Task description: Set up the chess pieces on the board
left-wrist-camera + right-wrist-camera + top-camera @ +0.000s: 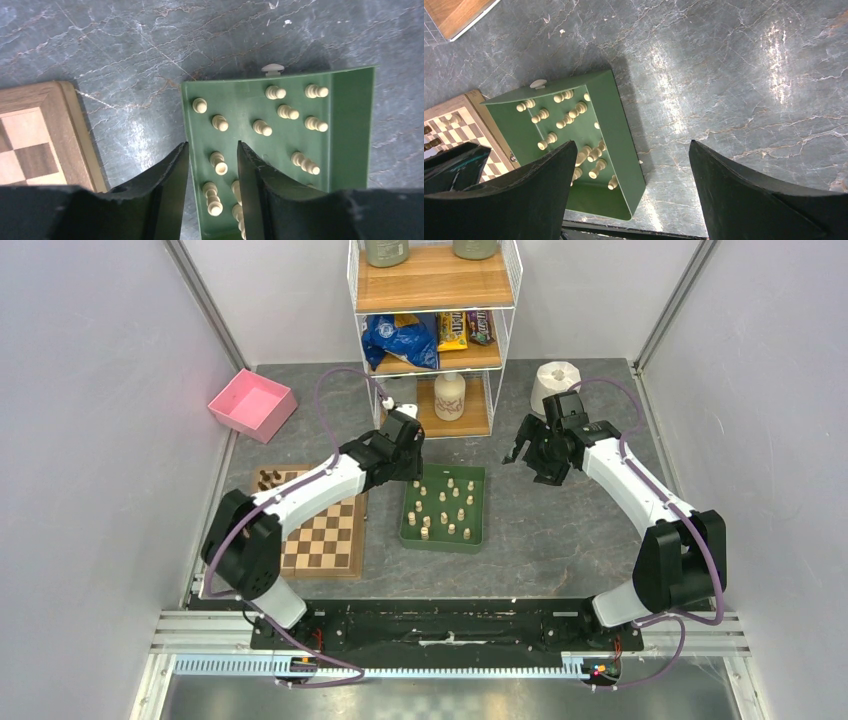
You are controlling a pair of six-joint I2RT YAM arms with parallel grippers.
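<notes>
While left claw [212,146] hangs parted, cream chess pieces [262,128] upright

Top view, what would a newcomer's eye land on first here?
Likely the green tray in the middle, dotted with cream pieces, with the left arm holding its open jaws over the tray's left side. Next comes the chessboard left of it, with a few dark pieces at its far-left corner, and the pink box beyond.
</notes>
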